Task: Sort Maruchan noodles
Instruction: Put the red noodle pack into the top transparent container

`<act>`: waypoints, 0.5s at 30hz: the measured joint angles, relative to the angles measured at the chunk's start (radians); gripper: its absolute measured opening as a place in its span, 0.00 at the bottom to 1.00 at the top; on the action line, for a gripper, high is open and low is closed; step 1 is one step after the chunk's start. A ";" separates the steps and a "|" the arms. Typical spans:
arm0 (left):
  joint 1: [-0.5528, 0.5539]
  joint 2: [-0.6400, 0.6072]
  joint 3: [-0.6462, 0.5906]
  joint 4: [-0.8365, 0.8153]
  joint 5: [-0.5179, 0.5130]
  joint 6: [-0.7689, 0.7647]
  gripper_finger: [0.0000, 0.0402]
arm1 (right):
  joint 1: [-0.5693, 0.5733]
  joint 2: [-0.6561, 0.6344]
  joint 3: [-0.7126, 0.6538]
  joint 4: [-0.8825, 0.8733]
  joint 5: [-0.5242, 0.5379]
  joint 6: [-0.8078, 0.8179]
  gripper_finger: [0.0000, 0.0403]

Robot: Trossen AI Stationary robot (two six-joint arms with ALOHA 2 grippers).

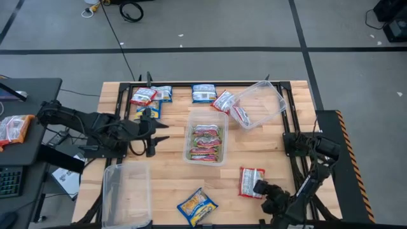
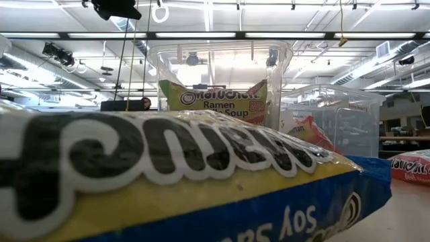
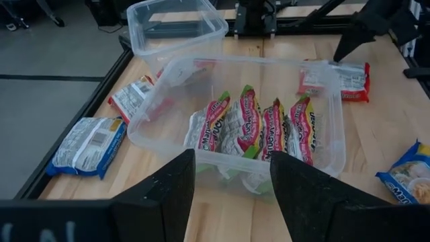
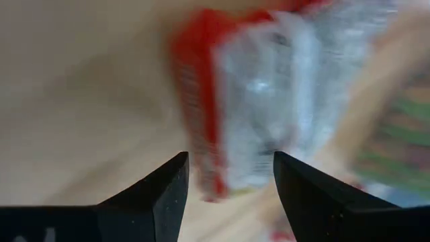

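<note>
A clear tub (image 1: 205,152) in the middle of the table holds several silvery green-pink noodle packets (image 3: 255,128) standing on edge. My left gripper (image 1: 160,130) hovers open to the left of it, pointing at it (image 3: 232,154). A red-and-white packet (image 1: 250,180) lies flat near the front right. My right gripper (image 1: 258,187) stands open at that packet's near end, with the packet (image 4: 269,101) ahead of its fingertips (image 4: 230,158). A blue-and-yellow packet (image 1: 197,207) lies at the front edge. More blue and red packets (image 1: 152,97) lie along the far edge.
A second clear tub (image 1: 259,104) lies tilted at the far right, a red packet (image 1: 224,102) at its mouth and a blue packet (image 1: 203,93) beside it. A third tub (image 1: 126,191) stands at the near left. Bare wood lies between the middle tub and the front edge.
</note>
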 joint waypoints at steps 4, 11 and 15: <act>0.000 0.000 0.000 -0.002 0.000 0.000 0.49 | -0.025 0.000 0.035 -0.138 0.028 -0.016 0.55; 0.000 0.002 0.000 -0.007 0.000 -0.004 0.49 | -0.067 0.000 0.171 -0.022 -0.028 0.107 0.52; 0.000 0.002 0.000 -0.013 0.000 -0.005 0.49 | -0.087 0.000 0.199 0.177 -0.105 0.253 0.49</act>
